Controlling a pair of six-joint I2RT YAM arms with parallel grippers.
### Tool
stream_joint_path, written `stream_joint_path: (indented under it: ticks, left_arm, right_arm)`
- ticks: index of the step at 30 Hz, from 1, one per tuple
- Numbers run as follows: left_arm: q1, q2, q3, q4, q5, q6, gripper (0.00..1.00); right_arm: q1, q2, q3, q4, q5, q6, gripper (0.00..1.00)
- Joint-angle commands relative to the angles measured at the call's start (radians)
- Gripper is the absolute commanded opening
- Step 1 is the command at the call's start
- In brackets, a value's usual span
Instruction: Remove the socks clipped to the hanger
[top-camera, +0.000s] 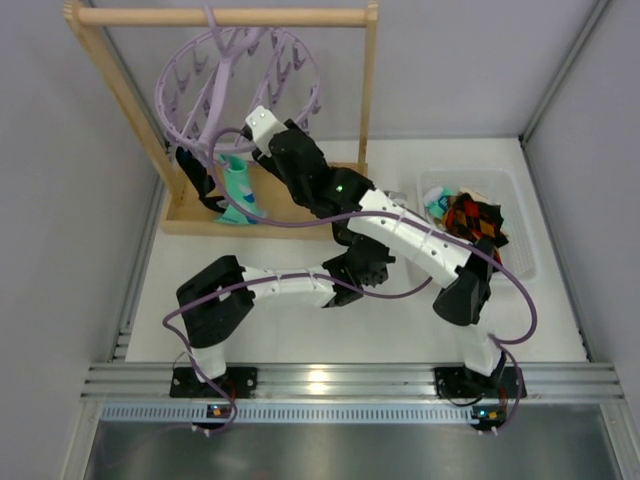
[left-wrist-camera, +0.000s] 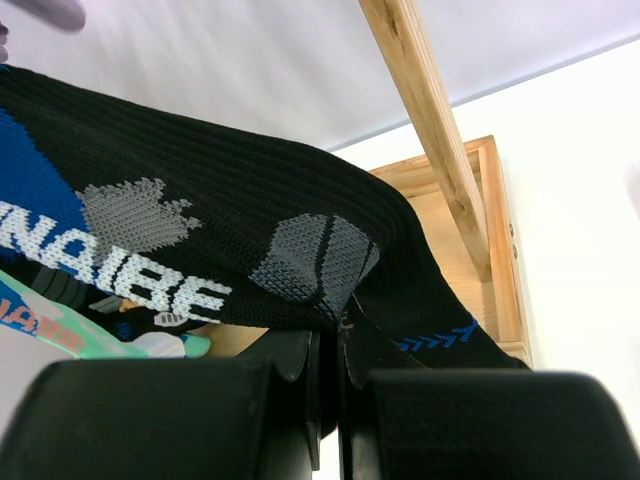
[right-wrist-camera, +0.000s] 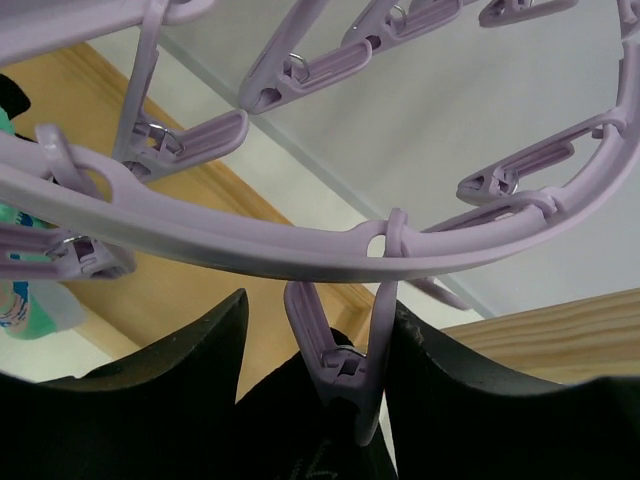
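— Grey walls all round, then?
— Yes, plain grey panels on three sides. Below them is a white table with a metal rail along its near edge.
— What stands on it?
— Seen from above, a wooden rack at 11 o'clock. At 3 o'clock there is a clear bin with argyle socks in it.
— And the hanger?
— The hanger hangs tilted from the rack's top bar by its hook. At 7 o'clock on its ring, a teal sock and a dark sock hang side by side over the rack's base.
— The right gripper?
— The right gripper is up at the ring, about 5 o'clock on it. Its own camera shows the fingers apart, with one peg hanging between them.
— And the left?
— From above it is mostly hidden under the right arm. In its wrist view the left gripper has its fingers pressed together, with a fold of a black sock pinched between them. I cannot tell whether that is the dark sock seen from above.
— Any writing?
— White block letters on the black sock read "NAIBE", cut off at the frame's left edge. Grey knitted patches sit beside them. The print on the teal fabric is too small to read.
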Motion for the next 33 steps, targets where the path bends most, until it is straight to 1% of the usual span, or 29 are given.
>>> stream_joint_path:
  ticks: [1,5,8,11,12,13,15,16,18,22,24,27,28,29,30,31,32,33]
  left_arm:
    - [-0.010,-0.059,-0.007,0.032,0.010,-0.002,0.00]
    - [-0.013,-0.076,-0.016,0.032,0.011,-0.008,0.00]
    - [-0.016,-0.080,-0.019,0.032,0.014,-0.008,0.00]
    - [-0.016,-0.080,-0.019,0.032,0.016,-0.008,0.00]
    - [-0.016,-0.080,-0.019,0.032,0.016,-0.011,0.00]
    - [-0.016,-0.082,-0.024,0.032,0.017,-0.013,0.00]
    - [-0.016,-0.082,-0.028,0.032,0.017,-0.019,0.00]
    - [-0.016,-0.082,-0.035,0.032,0.022,-0.020,0.00]
    - [-0.016,-0.080,-0.042,0.031,0.024,-0.023,0.00]
    - [-0.027,-0.097,-0.102,0.025,0.043,-0.062,0.00]
    - [-0.051,-0.122,-0.171,0.025,0.065,-0.088,0.00]
    - [-0.076,-0.158,-0.240,0.019,0.044,-0.148,0.00]
    - [-0.080,-0.172,-0.254,0.016,0.036,-0.172,0.00]
    - [-0.091,-0.186,-0.266,0.011,0.034,-0.183,0.00]
    - [-0.097,-0.218,-0.295,0.003,0.039,-0.194,0.00]
    - [-0.103,-0.237,-0.303,-0.019,0.049,-0.239,0.00]
    - [-0.114,-0.273,-0.311,-0.050,0.072,-0.275,0.00]
    - [-0.116,-0.293,-0.312,-0.111,0.144,-0.322,0.00]
  right_arm:
    - [-0.015,-0.014,-0.001,0.061,0.010,0.005,0.51]
    - [-0.027,0.021,0.021,0.120,0.059,-0.036,0.48]
    - [-0.027,0.038,0.051,0.127,0.068,-0.048,0.46]
    - [-0.024,0.039,0.053,0.156,0.066,-0.056,0.39]
    - [-0.025,0.039,0.051,0.169,0.068,-0.062,0.33]
    - [-0.025,0.041,0.051,0.172,0.068,-0.064,0.18]
    - [-0.024,0.035,0.042,0.179,0.059,-0.056,0.06]
    - [-0.024,0.023,0.032,0.186,0.053,-0.053,0.04]
    - [-0.019,0.006,-0.005,0.204,0.039,-0.044,0.04]
    - [-0.016,-0.008,-0.005,0.199,0.024,-0.029,0.05]
    - [-0.018,-0.013,-0.005,0.196,0.019,-0.022,0.06]
    - [-0.018,-0.013,-0.005,0.192,0.011,-0.013,0.07]
    - [-0.018,-0.013,-0.005,0.186,0.013,-0.009,0.11]
    - [-0.019,-0.016,-0.005,0.172,0.005,0.002,0.19]
    - [-0.019,-0.017,-0.008,0.160,0.002,0.008,0.37]
    - [-0.019,-0.024,-0.011,0.152,-0.001,0.019,0.59]
    - [-0.018,-0.043,-0.028,0.129,-0.015,0.034,0.63]
    - [-0.019,-0.056,-0.040,0.121,-0.022,0.043,0.66]
